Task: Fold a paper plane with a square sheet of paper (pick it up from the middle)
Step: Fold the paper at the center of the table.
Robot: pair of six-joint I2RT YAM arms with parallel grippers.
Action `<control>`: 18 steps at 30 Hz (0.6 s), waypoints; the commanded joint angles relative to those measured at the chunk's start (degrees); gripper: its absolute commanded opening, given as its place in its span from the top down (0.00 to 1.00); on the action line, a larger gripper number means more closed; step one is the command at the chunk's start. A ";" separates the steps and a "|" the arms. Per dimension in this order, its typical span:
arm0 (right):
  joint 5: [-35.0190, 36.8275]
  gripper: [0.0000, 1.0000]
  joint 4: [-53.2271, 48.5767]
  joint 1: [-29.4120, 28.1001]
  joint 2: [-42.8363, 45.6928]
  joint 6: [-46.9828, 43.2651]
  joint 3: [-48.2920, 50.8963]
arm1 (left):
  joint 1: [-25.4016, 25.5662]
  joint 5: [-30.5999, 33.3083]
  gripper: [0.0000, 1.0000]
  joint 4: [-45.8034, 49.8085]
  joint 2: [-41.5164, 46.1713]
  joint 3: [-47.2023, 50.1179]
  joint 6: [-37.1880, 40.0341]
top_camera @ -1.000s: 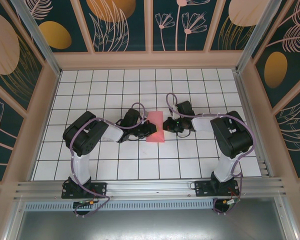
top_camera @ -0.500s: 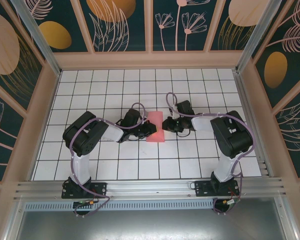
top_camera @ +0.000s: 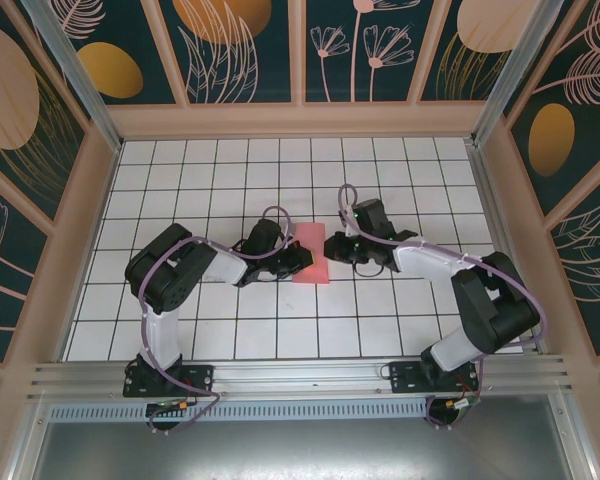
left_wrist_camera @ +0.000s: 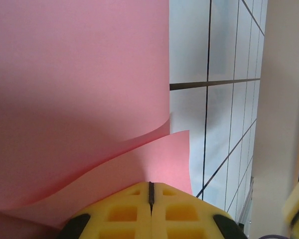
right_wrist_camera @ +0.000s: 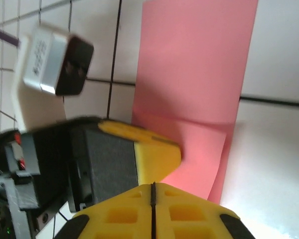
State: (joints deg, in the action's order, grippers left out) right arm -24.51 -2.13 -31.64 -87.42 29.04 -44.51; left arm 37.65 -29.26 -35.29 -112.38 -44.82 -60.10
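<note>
Square sheet of paper (top_camera: 313,256), partly folded, lies mid-surface (top_camera: 230,330) between both arms. Left pincer (top_camera: 298,262) is closed over its middle, and right pincer (top_camera: 330,246) is closed just beside its right edge. Thin, floppy and easily creased, it probably wants a light pinch at the middle.

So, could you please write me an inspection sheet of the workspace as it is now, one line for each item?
surface: white tiled table with black grid lines.
job's things: square sheet of paper, pink, folded, lying at the centre; its top layer curls up.
clutter: nothing seen.
fingers: left fingers shut, tips over the paper's middle; right fingers shut, at the paper's right edge; whether either holds the paper cannot be told.
cables: purple cables, looped, clear of the paper.
surroundings: dark leaf-print panels; metal rail at the near edge.
</note>
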 commanded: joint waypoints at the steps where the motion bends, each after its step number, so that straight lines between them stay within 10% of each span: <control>1: 2.92 0.95 -2.50 -2.90 -0.21 1.71 0.92 | -0.30 4.63 0.96 7.51 -0.34 2.22 0.53; 18: 1.40 1.00 -1.26 -5.18 -8.70 0.49 -1.24 | -0.31 4.56 1.00 7.42 -0.21 2.37 0.39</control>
State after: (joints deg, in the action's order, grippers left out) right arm -22.44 -3.27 -36.23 -94.94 30.33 -44.25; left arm 37.69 -27.99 -34.68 -111.79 -44.51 -60.10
